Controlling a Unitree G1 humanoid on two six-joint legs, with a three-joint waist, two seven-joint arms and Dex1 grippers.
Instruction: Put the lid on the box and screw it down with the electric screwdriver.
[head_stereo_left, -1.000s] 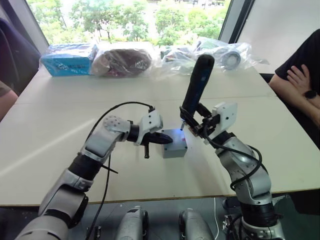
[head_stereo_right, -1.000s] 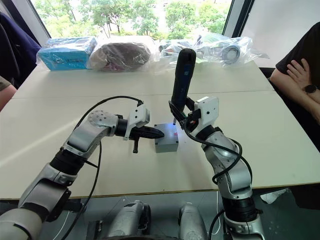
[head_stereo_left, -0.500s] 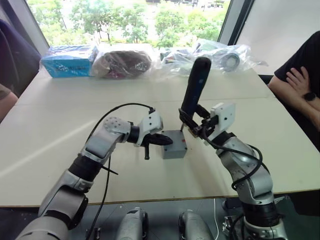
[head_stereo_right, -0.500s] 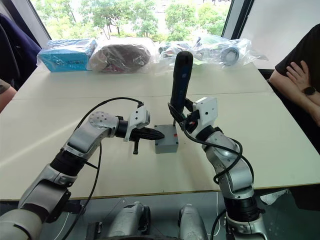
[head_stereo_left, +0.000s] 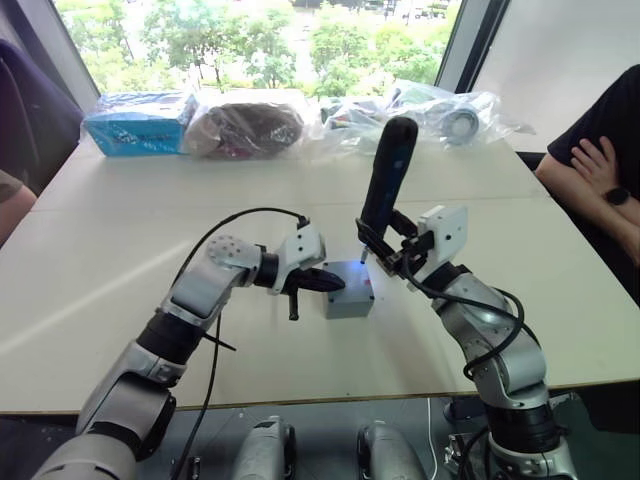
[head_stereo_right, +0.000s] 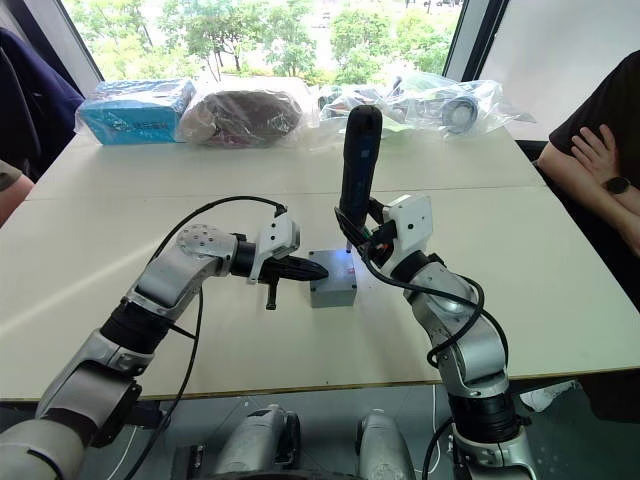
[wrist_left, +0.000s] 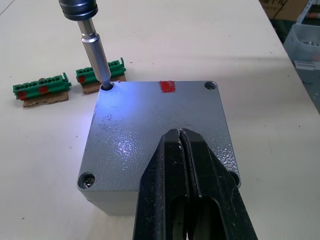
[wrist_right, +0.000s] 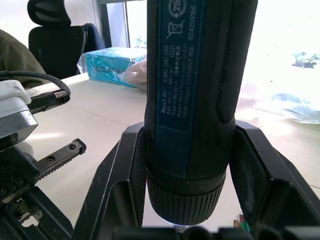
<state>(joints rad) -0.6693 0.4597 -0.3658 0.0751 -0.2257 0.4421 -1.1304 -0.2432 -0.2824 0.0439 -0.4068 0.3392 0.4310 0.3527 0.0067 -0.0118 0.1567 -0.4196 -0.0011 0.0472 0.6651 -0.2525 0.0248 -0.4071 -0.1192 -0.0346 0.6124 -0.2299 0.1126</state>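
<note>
My right hand (head_stereo_left: 392, 250) clamps the black cylindrical electric screwdriver (head_stereo_left: 388, 175), its bit in a corner hole of the flat grey lid (wrist_left: 155, 135), mid-frame. My left hand (wrist_left: 184, 150), pressed together, steadies it. Other screws seem left.

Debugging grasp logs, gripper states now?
Left gripper: fingers shut, empty, pressing on the lid.
Right gripper: shut on the electric screwdriver.

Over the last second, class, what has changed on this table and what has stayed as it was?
The screwdriver stayed in the corner hole, its glow briefly leaving the lid, then the light came back on. The right gripper stays clamped on it; the left gripper stays shut, pressing the lid. The box has not moved.
</note>
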